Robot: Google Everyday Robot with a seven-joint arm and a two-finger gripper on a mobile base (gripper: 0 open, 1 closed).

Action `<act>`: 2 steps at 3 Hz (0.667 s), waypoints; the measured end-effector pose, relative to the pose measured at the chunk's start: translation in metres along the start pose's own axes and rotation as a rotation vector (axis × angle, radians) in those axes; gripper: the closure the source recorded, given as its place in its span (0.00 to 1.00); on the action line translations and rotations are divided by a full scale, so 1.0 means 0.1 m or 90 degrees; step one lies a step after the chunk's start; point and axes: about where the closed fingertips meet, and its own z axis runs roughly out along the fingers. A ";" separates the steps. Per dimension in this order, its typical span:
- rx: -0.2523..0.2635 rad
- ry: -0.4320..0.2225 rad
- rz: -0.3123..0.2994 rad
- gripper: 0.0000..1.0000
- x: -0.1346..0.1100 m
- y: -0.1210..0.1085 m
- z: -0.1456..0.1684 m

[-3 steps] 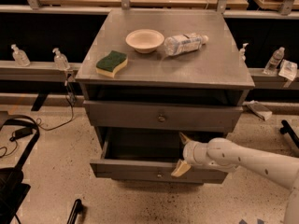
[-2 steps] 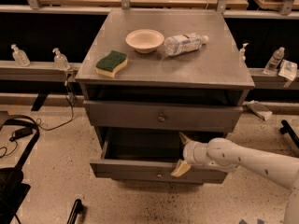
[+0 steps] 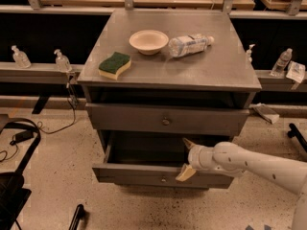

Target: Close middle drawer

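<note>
The grey metal cabinet (image 3: 211,71) has a closed taller drawer front with a dark knob (image 3: 165,121). Below it the middle drawer (image 3: 139,174) stands pulled out, its flat front carrying a small round knob (image 3: 163,179). My gripper (image 3: 187,158) comes in from the right on a white arm (image 3: 254,164) and sits at the right part of the drawer's front panel. Its tan fingers are spread, one finger (image 3: 188,143) over the drawer's inside and the other in front of the panel, so they straddle the panel's top edge.
On the cabinet top lie a green and yellow sponge (image 3: 114,64), a beige bowl (image 3: 148,41) and a plastic bottle on its side (image 3: 189,44). Small bottles stand on side ledges (image 3: 19,56). Cables and dark gear lie on the floor at left (image 3: 17,138).
</note>
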 end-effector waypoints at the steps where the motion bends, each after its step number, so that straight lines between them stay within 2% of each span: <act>1: 0.000 0.000 0.000 0.13 -0.01 -0.01 -0.01; 2: 0.000 0.000 0.000 0.16 -0.01 -0.01 -0.01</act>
